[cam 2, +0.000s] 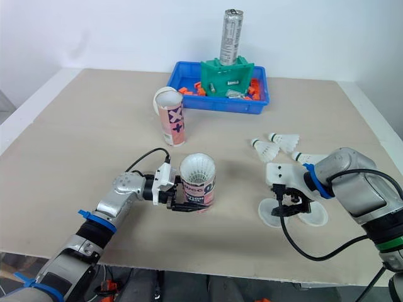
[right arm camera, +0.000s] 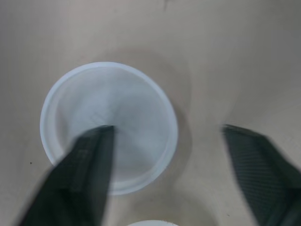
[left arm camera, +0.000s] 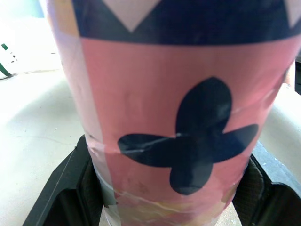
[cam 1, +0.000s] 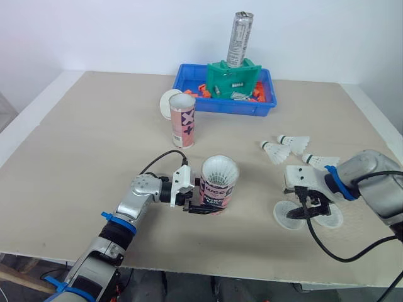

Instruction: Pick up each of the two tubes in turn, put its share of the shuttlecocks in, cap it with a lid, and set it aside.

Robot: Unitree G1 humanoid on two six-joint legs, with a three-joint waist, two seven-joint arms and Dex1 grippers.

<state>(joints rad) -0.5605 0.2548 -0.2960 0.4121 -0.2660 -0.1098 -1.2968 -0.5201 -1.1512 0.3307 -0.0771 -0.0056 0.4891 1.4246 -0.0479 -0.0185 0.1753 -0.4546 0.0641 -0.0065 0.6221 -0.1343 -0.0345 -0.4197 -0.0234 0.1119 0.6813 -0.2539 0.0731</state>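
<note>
My left gripper (cam 1: 203,204) is shut on a pink tube (cam 1: 218,186) that stands on the table, its mouth showing white shuttlecock feathers. In the left wrist view the tube (left arm camera: 174,117) sits between both black fingers (left arm camera: 66,188). A second pink tube (cam 1: 182,119) stands upright and open farther back, with a white lid (cam 1: 168,102) leaning behind it. Three loose shuttlecocks (cam 1: 277,151) lie right of centre. My right gripper (cam 1: 308,207) hovers open over two translucent lids (cam 1: 288,217); one finger overlaps a lid (right arm camera: 109,126), the other is off its rim.
A blue bin (cam 1: 261,108) at the back holds a green stand (cam 1: 233,78), a silver can (cam 1: 239,38) and orange parts. The table's front edge runs beneath the left arm.
</note>
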